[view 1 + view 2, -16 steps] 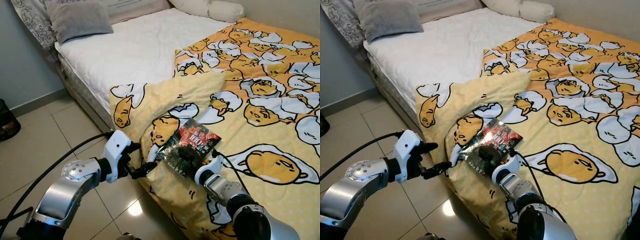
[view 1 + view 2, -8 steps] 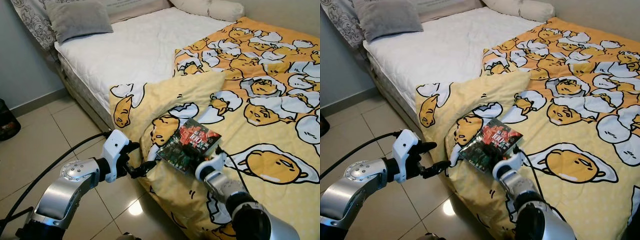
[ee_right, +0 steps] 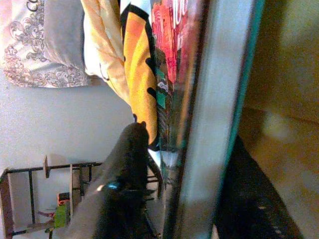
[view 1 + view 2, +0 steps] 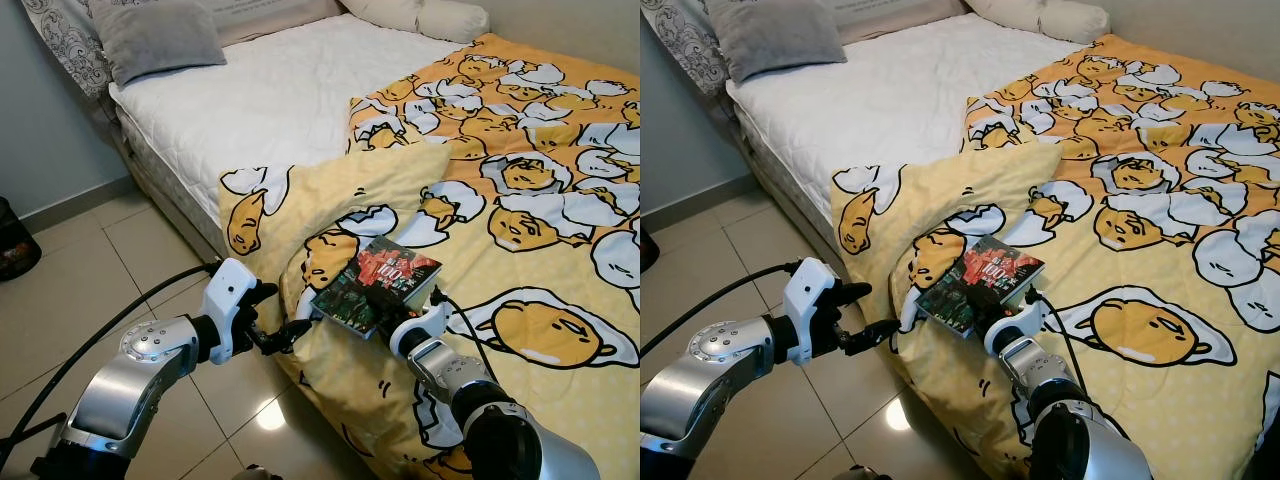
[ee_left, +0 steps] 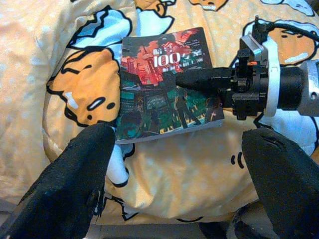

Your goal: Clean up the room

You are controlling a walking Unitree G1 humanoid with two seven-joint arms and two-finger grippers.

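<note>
**Q:** Status?

**A:** My right gripper [image 4: 385,303] clamps the book [image 4: 378,283] above the duvet [image 4: 520,160] at the bed edge. Left gripper [image 4: 278,320] waits beside it, fingers spread, holding nothing.

**Q:** Procedure?

**A:** I keep the cover level (the pinch looks edge-only) and lift slowly.

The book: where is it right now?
The book is just above the yellow blanket near the bed's edge, clamped by the right claw, with the open left claw just to its left.
</note>
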